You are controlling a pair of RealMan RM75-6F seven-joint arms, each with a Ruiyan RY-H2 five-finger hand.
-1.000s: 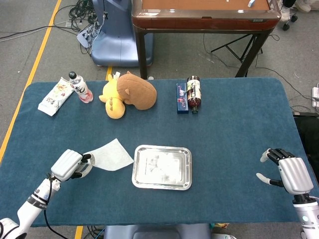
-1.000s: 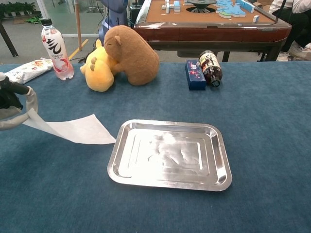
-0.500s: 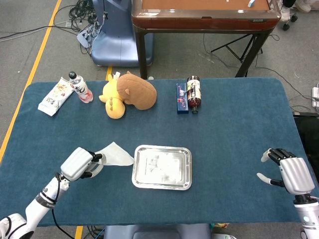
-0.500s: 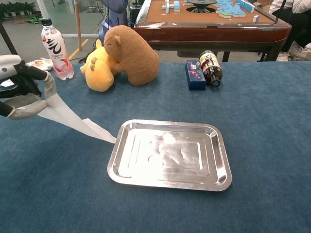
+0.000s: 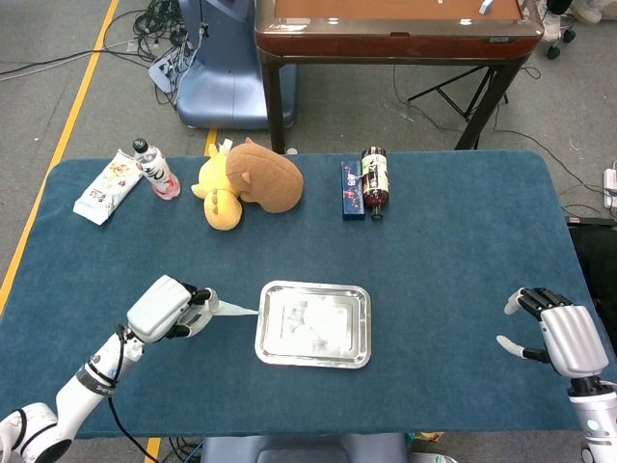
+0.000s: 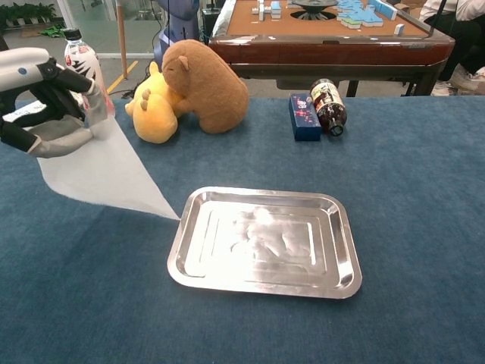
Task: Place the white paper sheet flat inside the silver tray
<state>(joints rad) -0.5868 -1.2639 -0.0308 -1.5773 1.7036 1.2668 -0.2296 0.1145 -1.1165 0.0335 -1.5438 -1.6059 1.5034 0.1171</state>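
My left hand (image 5: 172, 309) (image 6: 47, 98) pinches one corner of the white paper sheet (image 6: 102, 171) and holds it lifted off the cloth. The sheet hangs down to the right, and its lowest tip reaches the left rim of the silver tray. From the head view the paper sheet (image 5: 231, 308) shows only as a thin sliver. The silver tray (image 5: 313, 324) (image 6: 265, 241) lies empty on the blue table, just right of that hand. My right hand (image 5: 557, 334) hovers open near the table's right front edge, far from the tray; the chest view does not show it.
Along the back of the table stand a drink bottle (image 5: 154, 168), a snack packet (image 5: 108, 186), a brown and yellow plush toy (image 5: 249, 179), a blue box (image 5: 352, 190) and a dark bottle (image 5: 374, 180) lying on its side. A wooden table (image 5: 395, 29) stands behind.
My left hand has risen and moved right toward the tray, lifting the paper off the cloth until it slants down to the tray's left rim. The right hand has stayed put.
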